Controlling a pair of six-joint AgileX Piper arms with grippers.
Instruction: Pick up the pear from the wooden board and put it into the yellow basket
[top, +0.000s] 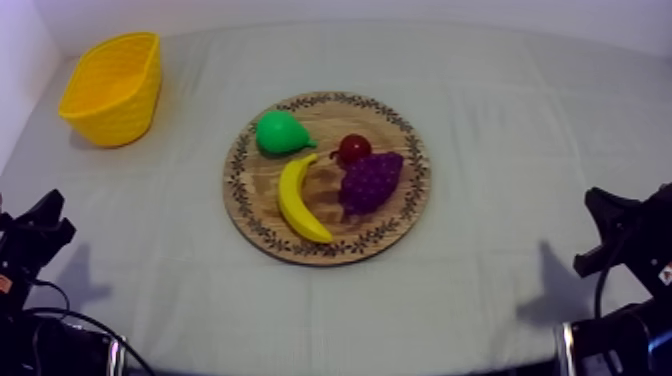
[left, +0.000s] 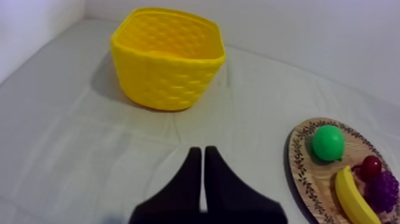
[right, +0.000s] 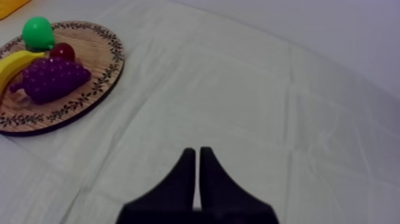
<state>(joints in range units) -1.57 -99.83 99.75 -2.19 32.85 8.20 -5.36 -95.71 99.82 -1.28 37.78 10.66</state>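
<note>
A green pear (top: 281, 133) lies on the upper left part of the round wooden board (top: 399, 210) in the middle of the table. The yellow basket (top: 113, 88) stands empty at the far left. My left gripper (top: 50, 212) hovers above the table at the left edge, shut on nothing, well short of the basket (left: 166, 59) and the pear (left: 328, 143). My right gripper (top: 600, 203) hovers above the table at the right edge, its fingers (right: 184, 173) together as a narrow wedge, far from the board (right: 98, 89) and the pear (right: 37, 31).
On the board beside the pear lie a banana (top: 297, 198), a bunch of purple grapes (top: 370, 182) and a small red fruit (top: 353, 148). Bare grey-white cloth (top: 520, 120) surrounds the board on all sides.
</note>
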